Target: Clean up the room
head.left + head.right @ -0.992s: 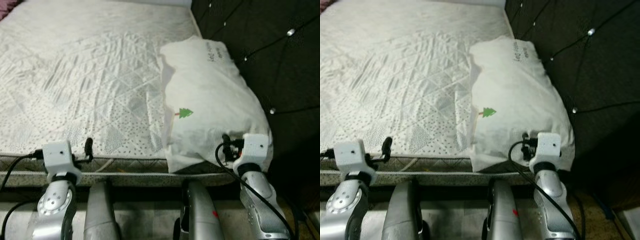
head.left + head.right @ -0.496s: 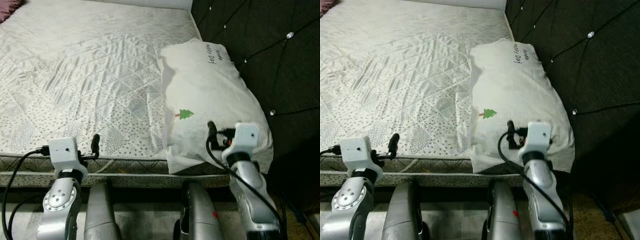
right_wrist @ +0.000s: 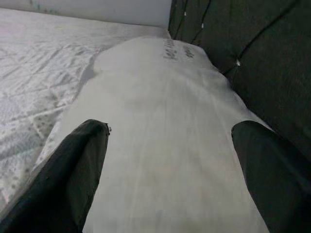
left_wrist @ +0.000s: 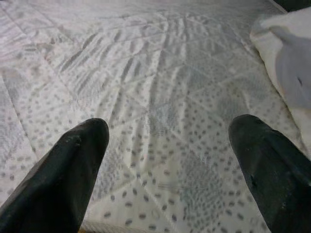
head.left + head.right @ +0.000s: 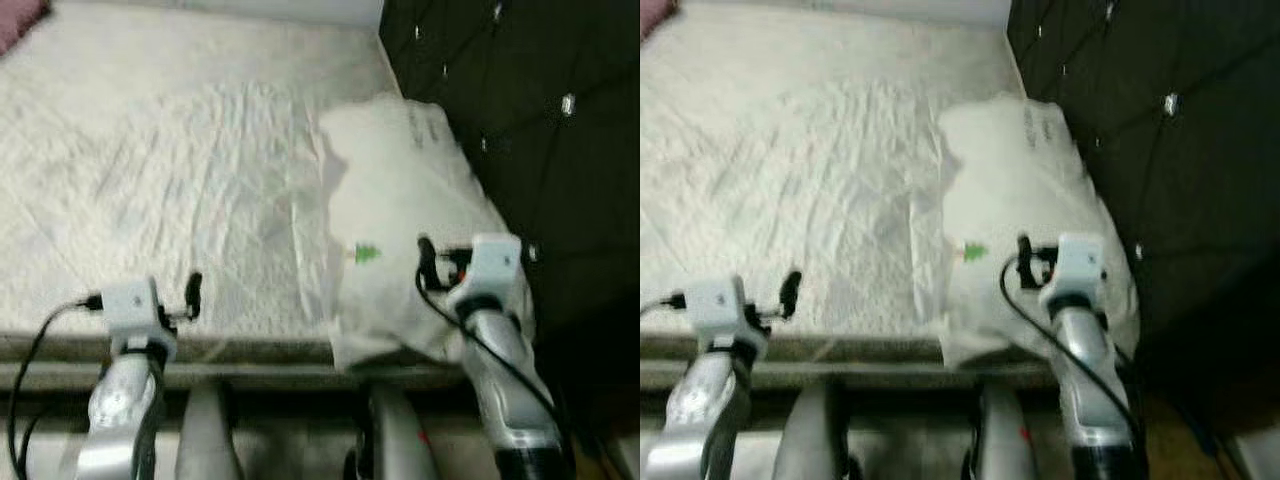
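Observation:
A white pillow (image 5: 410,180) with a small green tree print (image 5: 366,253) and handwriting lies along the right side of the bed, against the dark headboard. My right gripper (image 5: 437,262) hovers over the pillow's near end, fingers open, the pillow (image 3: 160,121) spread between them with nothing held. My left gripper (image 5: 186,298) is over the bed's near edge, open above the quilted mattress cover (image 4: 165,97). The pillow's corner (image 4: 286,58) lies beside it.
The white quilted bed (image 5: 170,170) stretches ahead and to the left. A dark tufted headboard (image 5: 540,110) with shiny studs rises on the right. A pink item (image 5: 20,15) sits at the far left corner. The bed frame edge (image 5: 260,350) runs below both grippers.
My right gripper has risen and moved left onto the pillow's near end. The left gripper has edged forward. The head views are now blurred and slightly shifted.

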You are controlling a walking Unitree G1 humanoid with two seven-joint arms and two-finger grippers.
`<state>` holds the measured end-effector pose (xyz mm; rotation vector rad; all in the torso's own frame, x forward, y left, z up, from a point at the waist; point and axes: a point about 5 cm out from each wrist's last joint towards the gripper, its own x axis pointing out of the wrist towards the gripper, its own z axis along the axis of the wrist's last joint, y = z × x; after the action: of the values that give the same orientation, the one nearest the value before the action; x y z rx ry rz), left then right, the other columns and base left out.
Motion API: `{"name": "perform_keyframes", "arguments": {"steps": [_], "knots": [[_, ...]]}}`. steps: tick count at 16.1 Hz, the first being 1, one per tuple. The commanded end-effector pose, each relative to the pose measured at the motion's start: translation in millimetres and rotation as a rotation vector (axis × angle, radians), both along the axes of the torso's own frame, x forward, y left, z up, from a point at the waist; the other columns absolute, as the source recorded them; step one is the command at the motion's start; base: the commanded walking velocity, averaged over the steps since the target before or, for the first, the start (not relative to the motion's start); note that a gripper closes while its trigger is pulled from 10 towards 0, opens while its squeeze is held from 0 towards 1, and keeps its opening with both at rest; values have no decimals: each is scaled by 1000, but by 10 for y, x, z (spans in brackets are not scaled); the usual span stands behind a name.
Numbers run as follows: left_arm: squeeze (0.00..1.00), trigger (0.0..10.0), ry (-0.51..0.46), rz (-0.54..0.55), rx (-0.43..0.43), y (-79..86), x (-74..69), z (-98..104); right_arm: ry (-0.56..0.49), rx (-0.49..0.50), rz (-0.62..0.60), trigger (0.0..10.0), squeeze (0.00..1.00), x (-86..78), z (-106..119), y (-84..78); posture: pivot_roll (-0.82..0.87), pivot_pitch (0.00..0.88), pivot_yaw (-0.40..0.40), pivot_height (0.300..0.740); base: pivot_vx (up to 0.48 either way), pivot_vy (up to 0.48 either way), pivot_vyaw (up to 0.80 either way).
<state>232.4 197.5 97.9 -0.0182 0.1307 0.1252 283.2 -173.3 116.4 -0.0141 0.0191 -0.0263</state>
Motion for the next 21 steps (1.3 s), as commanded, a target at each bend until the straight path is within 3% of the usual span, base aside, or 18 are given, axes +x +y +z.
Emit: {"name": "perform_keyframes", "arguments": {"steps": [1, 4, 12, 19, 21], "knots": [[0, 10000, -2, -19, -3, -39, 8, -1, -4, 1, -8, 10000, 0, 25, 26, -40, 12, 49, -84, 695, 0, 0, 0], [0, 10000, -6, -21, 0, -45, 17, 5, -3, 1, -9, 10000, 0, 28, 29, -42, 11, 49, -86, 738, 0, 0, 0], [0, 10000, -23, -34, -15, -54, 37, 21, -2, -1, -24, 10000, 0, 44, 18, -48, 14, 47, -84, 740, 0, 0, 0], [0, 10000, -20, -61, -37, -98, 68, 33, 28, 22, -57, 10000, 0, 52, -42, -65, 15, 49, -84, 740, 0, 470, 0], [0, 10000, -21, -62, -36, -101, 70, 34, 37, 24, -55, 10000, 0, 56, -60, -54, 19, 50, -85, 740, 0, 480, -688]]}}
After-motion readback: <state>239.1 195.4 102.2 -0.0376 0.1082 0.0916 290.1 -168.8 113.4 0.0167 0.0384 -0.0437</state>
